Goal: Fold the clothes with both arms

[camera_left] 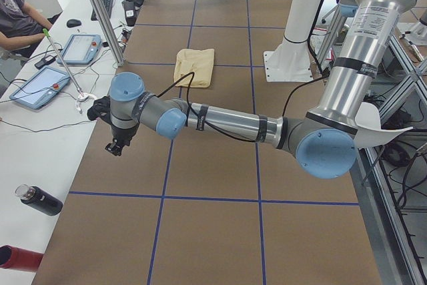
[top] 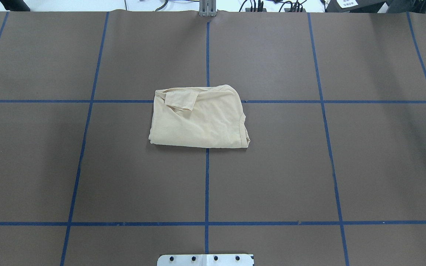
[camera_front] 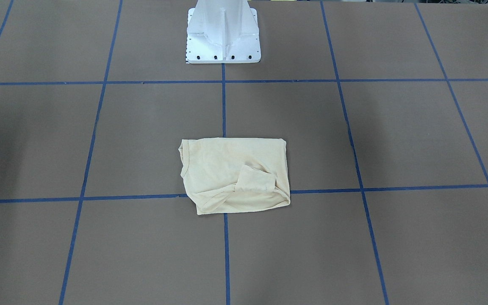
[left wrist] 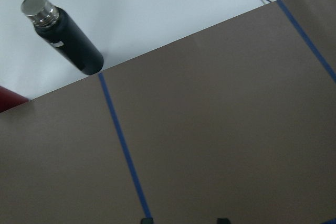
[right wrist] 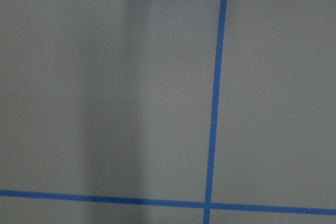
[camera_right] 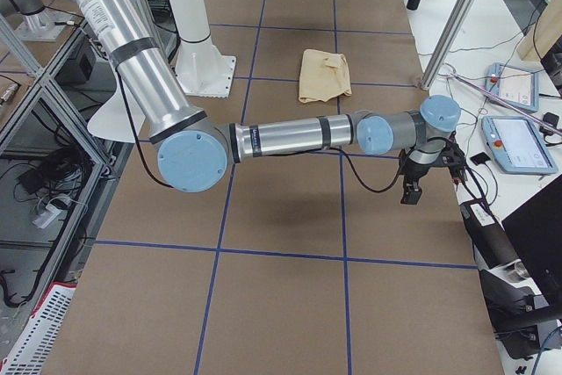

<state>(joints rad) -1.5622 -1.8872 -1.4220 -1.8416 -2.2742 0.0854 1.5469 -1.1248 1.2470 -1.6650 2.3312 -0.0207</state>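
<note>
The clothes are one pale cream-yellow shirt (camera_front: 235,173), folded into a compact rectangle at the table's middle (top: 198,118), with a sleeve end lying on top. Nothing touches it. It also shows small in the side views (camera_left: 195,65) (camera_right: 325,75). My left arm stretches low toward the table's left end, far from the shirt. Its gripper (camera_left: 115,146) points down above bare brown table. In the left wrist view only its two fingertips show, apart with nothing between them (left wrist: 184,220). My right gripper (camera_right: 410,192) hangs over the right end. I cannot tell whether it is open or shut.
A black bottle (left wrist: 65,35) stands on the white bench just beyond the left edge, beside a red object (camera_left: 17,258). Tablets (camera_left: 40,86) and a seated person (camera_left: 17,18) are there too. The same tablets show at the right in the right view. The white pedestal (camera_front: 223,34) stands at the robot's side.
</note>
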